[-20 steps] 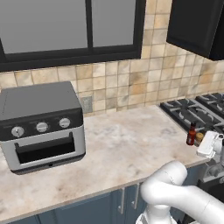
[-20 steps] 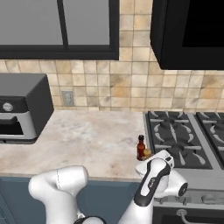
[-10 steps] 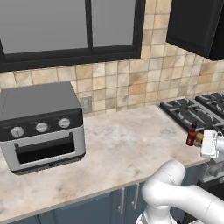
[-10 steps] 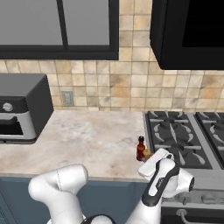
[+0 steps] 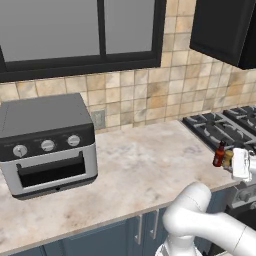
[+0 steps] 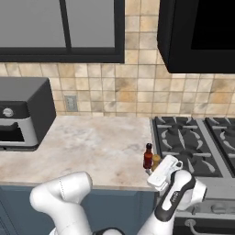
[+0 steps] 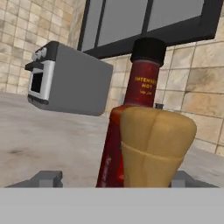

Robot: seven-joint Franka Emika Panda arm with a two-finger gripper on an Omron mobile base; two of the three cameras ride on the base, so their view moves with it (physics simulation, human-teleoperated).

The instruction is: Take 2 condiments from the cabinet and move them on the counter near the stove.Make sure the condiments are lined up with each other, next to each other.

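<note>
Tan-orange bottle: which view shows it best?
Hand view: the tan-orange bottle is close and central, in front of the red hot-sauce bottle. Both base views show it as a small shape beside the red bottle, partly hidden by the hand.

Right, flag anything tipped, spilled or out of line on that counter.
Nothing stands out. The red hot-sauce bottle and tan-orange bottle stand upright, close side by side on the counter beside the stove; no spill shows.
</note>
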